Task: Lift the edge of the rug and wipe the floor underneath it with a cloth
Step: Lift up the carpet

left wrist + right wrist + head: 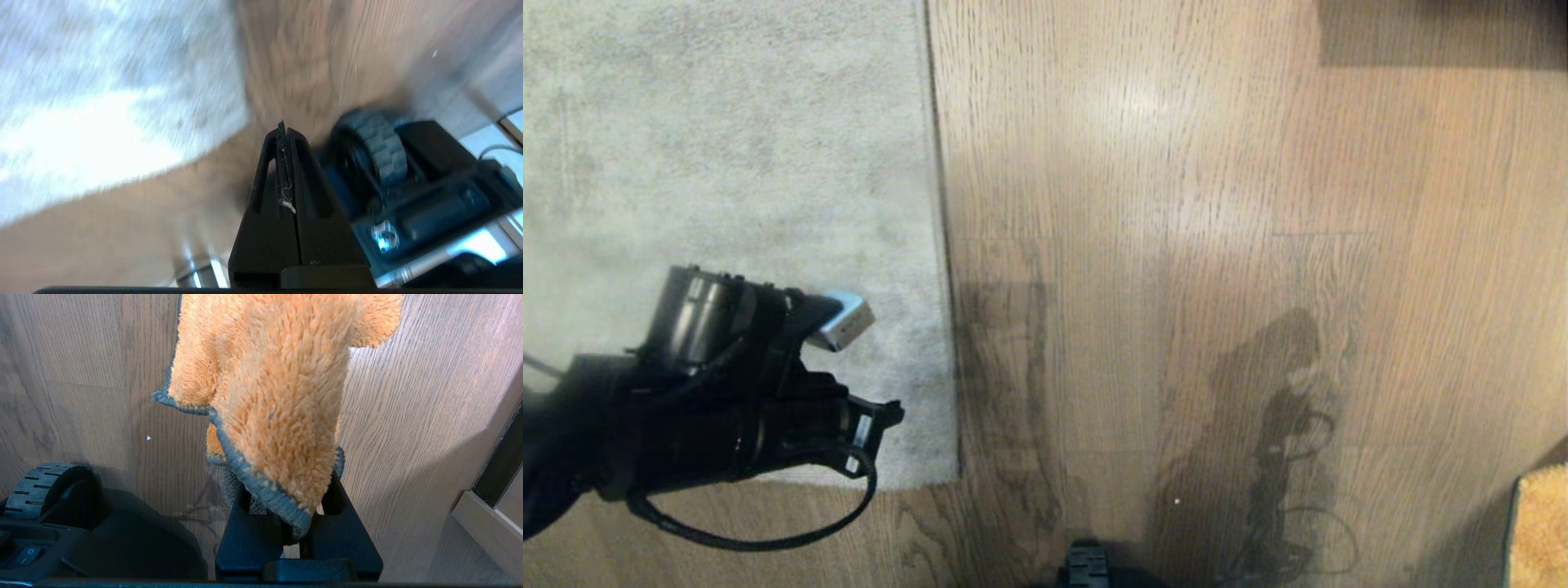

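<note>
Left tool [286,134] is clenched empty above the rug edge [943,327]; right tool [298,522] grasps the cloth [278,396] over the floor [1176,245].

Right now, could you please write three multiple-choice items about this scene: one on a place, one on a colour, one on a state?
1. Where is the left gripper?
A. Over the rug's near corner
B. Beside the wooden furniture
C. Resting on the base wheel

2. What colour is the cloth?
A. Pink
B. Orange with grey trim
C. Cream

3. How does the rug edge lie?
A. Folded back
B. Held up by a gripper
C. Flat on the floor

Answers: 1 A, the head view shows the arm above that corner. 2 B, the right wrist view shows orange pile with grey border in the right gripper. 3 C, no backing shows.
</note>
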